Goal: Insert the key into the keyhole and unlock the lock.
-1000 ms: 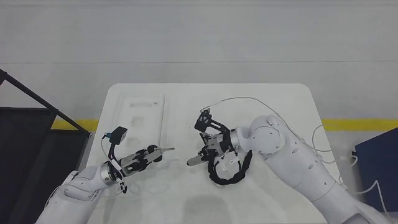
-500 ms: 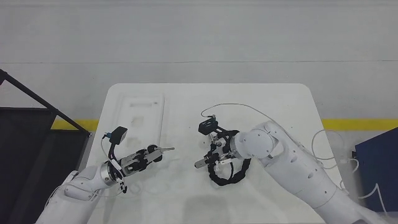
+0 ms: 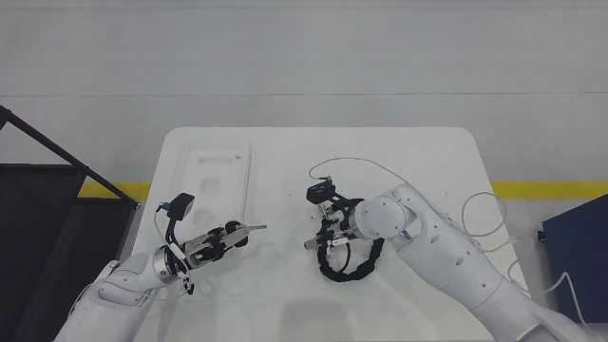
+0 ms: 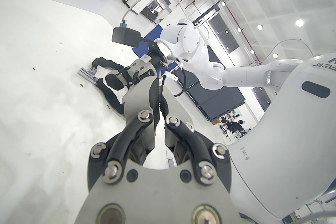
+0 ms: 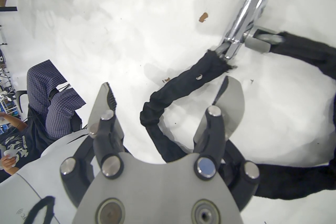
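White tabletop (image 3: 427,161) fills the middle of the scene, with pale floor and a yellow line beyond it. At the far left of the table lies a flat white tray (image 3: 220,176).

Near the table's centre rests the lock (image 3: 347,264), a cable lock whose black fabric-sleeved cable curls in a loop on the surface. Its chrome cylinder (image 5: 245,17) lies flat on the table at the loop's end, on the side facing the other arm. Both ends of the cable meet at this cylinder.

Just above the lock, the right gripper (image 5: 168,88) has its pincer spread wide. One length of the sleeved cable runs between the two fingers, and the cylinder sits a little beyond the fingertips (image 5: 231,89). Whether either finger touches the cable cannot be told. A small brown speck (image 5: 203,16) lies on the table just beside the cylinder.

At the table's near left, the left gripper (image 3: 233,235) has its pincer pressed together on the key (image 3: 252,229). The thin metal blade sticks out past the fingertips toward the lock. Key and lock are well apart, with bare table between them.
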